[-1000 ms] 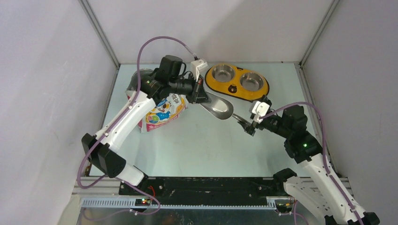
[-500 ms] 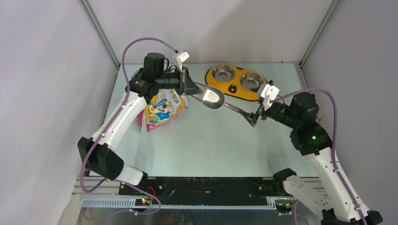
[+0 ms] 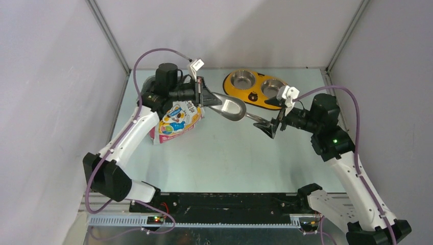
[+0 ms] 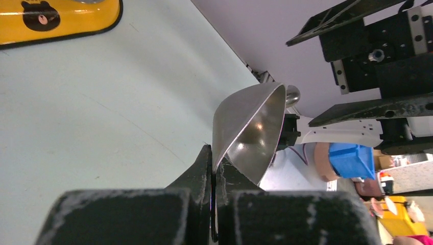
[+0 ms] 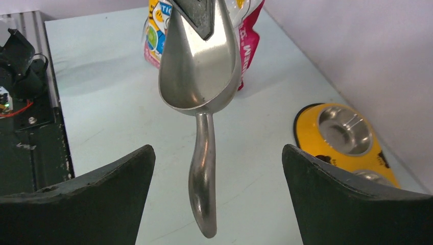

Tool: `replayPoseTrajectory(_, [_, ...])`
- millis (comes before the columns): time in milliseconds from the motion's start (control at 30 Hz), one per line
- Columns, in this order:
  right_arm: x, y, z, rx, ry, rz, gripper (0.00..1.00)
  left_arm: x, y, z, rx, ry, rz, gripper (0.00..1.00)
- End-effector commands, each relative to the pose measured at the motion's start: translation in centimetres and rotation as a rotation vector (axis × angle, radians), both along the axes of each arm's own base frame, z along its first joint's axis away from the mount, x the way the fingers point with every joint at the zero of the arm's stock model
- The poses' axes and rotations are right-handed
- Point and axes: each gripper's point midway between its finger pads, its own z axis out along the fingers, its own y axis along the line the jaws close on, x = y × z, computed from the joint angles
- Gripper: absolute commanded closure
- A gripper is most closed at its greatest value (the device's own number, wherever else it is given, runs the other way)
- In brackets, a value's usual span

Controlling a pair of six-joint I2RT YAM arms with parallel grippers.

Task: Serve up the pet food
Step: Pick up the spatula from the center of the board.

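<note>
My left gripper (image 3: 208, 97) is shut on the rim of the grey metal scoop (image 3: 232, 108) and holds it above the table with its bowl empty. In the left wrist view the jaws (image 4: 213, 163) pinch the thin edge of the scoop (image 4: 250, 130). My right gripper (image 3: 269, 127) is open, and the scoop handle (image 5: 202, 178) hangs between its spread fingers without touching them. The cat-print food bag (image 3: 176, 120) lies under the left arm and also shows in the right wrist view (image 5: 247, 38). No kibble is in view.
The yellow double-bowl feeder (image 3: 258, 90) sits at the back of the table, right of the scoop, with both steel bowls looking empty; it also shows in the right wrist view (image 5: 347, 138). Grey walls close in the left, back and right sides.
My left gripper has pulled the scoop back and to the left, nearer the bag. My right arm has risen and turned, with its gripper following the handle end.
</note>
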Motion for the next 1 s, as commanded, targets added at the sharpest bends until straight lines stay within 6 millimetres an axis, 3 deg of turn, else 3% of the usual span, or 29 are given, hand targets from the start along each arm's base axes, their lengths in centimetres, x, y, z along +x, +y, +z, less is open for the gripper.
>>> replayPoseTrajectory(0, [-0.2,0.4,-1.0,-0.010,0.025,0.039,0.08,-0.8,-0.4,2.3,-0.088,-0.026,-0.033,1.00])
replayPoseTrajectory(333, [-1.1,0.5,-5.1,-0.098,-0.116,0.098,0.14,-0.3,-1.5,0.6,-0.134,0.109,-0.064,1.00])
replayPoseTrajectory(533, [-0.2,0.8,-5.7,-0.107,-0.104,0.081,0.20,-0.5,-2.0,-0.4,-0.124,0.132,-0.085,1.00])
replayPoseTrajectory(967, [-1.0,1.4,-4.9,-0.079,-0.111,0.103,0.29,-1.1,-3.5,-2.1,-0.067,0.135,-0.120,1.00])
